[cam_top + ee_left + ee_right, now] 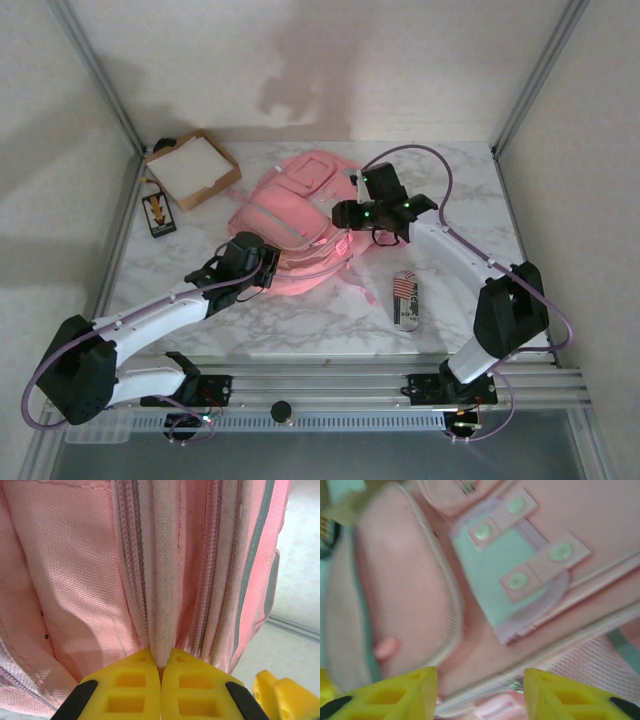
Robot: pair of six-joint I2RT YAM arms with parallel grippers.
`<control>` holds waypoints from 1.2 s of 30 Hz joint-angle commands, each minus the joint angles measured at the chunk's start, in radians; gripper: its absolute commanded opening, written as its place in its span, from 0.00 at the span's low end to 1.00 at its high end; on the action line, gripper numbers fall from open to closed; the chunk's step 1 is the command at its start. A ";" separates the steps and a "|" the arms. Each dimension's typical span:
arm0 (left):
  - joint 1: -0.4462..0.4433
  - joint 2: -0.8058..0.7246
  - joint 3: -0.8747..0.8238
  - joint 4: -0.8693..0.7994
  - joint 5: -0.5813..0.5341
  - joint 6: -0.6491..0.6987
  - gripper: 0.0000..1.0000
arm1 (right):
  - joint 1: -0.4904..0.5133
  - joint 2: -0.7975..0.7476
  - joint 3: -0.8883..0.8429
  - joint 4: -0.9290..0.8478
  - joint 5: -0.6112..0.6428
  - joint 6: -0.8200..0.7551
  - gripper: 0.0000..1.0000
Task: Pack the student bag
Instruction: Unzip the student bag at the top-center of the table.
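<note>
The student bag (295,215), a big pink backpack, lies in the middle of the marble table. My left gripper (262,268) is at its near left edge. In the left wrist view the yellow jaws (161,662) are shut on a white-pink fold of the bag (65,580) beside a zip. My right gripper (345,215) hovers over the bag's right side. Its jaws (480,680) are open above the pink fabric (520,630), with nothing between them. The pale blue-grey panel (495,570) with round studs lies just beyond them.
A shallow brown cardboard box (192,168) sits at the back left, with a small black card (157,213) in front of it. A pale oblong item with a red-striped print (405,299) lies right of the bag. Metal frame posts (530,80) stand at the back corners.
</note>
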 commanded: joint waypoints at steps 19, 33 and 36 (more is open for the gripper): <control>0.006 0.067 0.072 0.009 -0.003 0.099 0.00 | 0.079 0.306 0.219 -0.048 -0.043 0.235 0.40; -0.020 -0.041 0.163 -0.253 -0.042 0.298 0.45 | 0.048 0.197 0.149 0.158 -0.151 0.405 0.00; -0.062 -0.061 0.189 -0.279 -0.038 0.279 0.47 | 0.046 0.161 0.122 0.210 -0.161 0.468 0.00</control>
